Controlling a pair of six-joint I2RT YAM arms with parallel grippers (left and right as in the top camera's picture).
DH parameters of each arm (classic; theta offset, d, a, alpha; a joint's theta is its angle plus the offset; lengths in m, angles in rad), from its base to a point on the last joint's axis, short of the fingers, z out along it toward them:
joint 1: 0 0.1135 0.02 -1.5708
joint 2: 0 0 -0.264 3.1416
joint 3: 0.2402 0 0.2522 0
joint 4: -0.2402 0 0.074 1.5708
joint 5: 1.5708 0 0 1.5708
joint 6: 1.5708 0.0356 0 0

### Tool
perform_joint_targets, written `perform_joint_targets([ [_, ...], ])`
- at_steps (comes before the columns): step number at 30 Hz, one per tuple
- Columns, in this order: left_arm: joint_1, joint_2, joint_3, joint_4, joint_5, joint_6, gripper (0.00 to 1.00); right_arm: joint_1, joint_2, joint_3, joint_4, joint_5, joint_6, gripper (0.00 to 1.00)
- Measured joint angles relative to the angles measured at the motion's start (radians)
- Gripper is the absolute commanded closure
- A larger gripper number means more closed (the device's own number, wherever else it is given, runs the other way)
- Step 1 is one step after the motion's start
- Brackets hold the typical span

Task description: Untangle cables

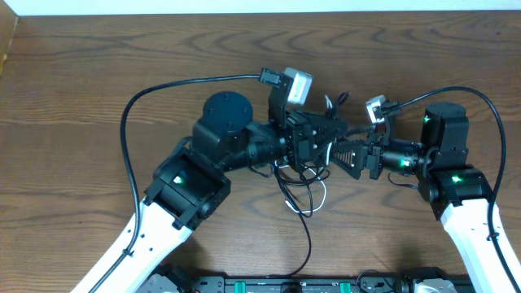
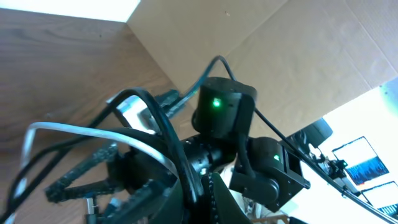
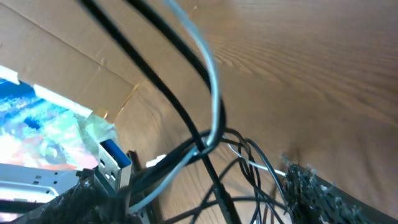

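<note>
The cables (image 1: 298,194) lie in a tangle of thin black cords and one white cord (image 1: 322,194) on the wooden table, just below where both grippers meet. One black cord (image 1: 309,244) trails toward the front edge. My left gripper (image 1: 324,135) is shut on a black cable (image 2: 163,121), which runs up between its fingers (image 2: 202,199). The white cord (image 2: 68,129) arcs beside it. My right gripper (image 1: 335,156) faces the left one and is open. In the right wrist view, black cords (image 3: 168,93), the white cord (image 3: 208,56) and a blue-tongued USB plug (image 3: 115,158) hang between its spread fingers (image 3: 205,200).
Thick black arm cables loop over the table at the left (image 1: 130,110) and the right (image 1: 491,106). A cardboard wall (image 2: 298,56) stands beyond the table. A rail of equipment (image 1: 293,285) runs along the front edge.
</note>
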Motion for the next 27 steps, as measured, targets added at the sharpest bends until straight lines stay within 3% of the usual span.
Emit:
perform_joint_targets([
  [7,0.071,-0.019,0.0,-0.083,0.005,0.025,0.93,-0.088,0.0,0.0,0.127,-0.135,0.03,0.17],
  [27,0.076,-0.019,0.0,-0.082,0.005,0.026,0.93,-0.146,0.0,0.0,0.126,-0.198,0.048,0.17],
])
